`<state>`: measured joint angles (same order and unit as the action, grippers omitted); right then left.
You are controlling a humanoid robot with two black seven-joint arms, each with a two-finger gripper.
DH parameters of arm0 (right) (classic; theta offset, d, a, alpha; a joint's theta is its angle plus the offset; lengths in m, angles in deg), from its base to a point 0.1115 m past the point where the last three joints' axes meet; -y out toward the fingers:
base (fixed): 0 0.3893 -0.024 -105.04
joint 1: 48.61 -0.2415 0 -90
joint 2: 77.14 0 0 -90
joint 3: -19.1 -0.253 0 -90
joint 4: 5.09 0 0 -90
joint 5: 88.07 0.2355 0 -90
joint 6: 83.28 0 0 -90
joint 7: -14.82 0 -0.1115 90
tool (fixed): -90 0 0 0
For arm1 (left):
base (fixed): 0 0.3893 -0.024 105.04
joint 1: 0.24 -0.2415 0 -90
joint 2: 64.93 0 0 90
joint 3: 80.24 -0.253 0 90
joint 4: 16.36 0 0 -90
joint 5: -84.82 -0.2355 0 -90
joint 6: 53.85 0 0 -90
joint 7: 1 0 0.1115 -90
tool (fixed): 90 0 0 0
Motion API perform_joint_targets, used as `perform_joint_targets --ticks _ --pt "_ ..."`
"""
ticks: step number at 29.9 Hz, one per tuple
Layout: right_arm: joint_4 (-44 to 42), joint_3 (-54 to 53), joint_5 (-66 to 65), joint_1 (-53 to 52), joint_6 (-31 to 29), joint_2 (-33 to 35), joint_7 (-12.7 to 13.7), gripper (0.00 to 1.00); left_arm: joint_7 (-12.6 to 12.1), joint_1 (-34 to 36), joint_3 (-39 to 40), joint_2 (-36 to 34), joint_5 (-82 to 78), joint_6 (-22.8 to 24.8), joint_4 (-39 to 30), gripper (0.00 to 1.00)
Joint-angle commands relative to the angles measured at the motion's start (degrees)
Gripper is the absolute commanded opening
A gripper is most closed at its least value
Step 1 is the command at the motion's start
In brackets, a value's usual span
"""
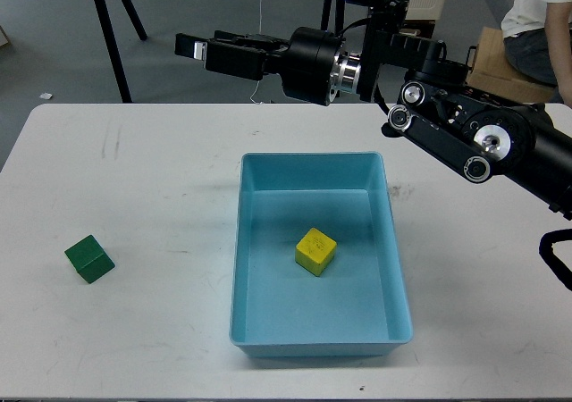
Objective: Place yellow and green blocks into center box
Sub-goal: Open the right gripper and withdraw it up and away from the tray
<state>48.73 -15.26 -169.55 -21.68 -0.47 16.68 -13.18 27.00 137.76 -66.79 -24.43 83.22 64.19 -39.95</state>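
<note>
The yellow block (315, 251) lay inside the box (243, 241) at the tabletop's (161, 170) middle; the green block (89, 259) sat near the left edge. The right pincer (201, 48) hung beyond the far edge — empty, its gap too edge-on to tell.

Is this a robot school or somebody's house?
Probably a robot lab, not a house: a plain white table, black tripod legs on grey floor, a loose cable, and a person seated beside it.

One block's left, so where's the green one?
In the head view, the green block sits on the table's left side, well left of the blue box.
</note>
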Motion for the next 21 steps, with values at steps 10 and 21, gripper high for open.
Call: perform_joint_targets --ticks 10,21 --pt "0.58 -3.0 18.28 3.04 2.97 0.48 -0.01 0.98 0.0 3.16 -0.09 -0.16 -9.01 -0.04 6.09 1.0" --pt "2.95 -3.97 18.37 5.76 4.11 3.12 -0.01 0.98 0.0 7.38 -0.18 -0.07 -25.18 -2.27 9.97 1.0"
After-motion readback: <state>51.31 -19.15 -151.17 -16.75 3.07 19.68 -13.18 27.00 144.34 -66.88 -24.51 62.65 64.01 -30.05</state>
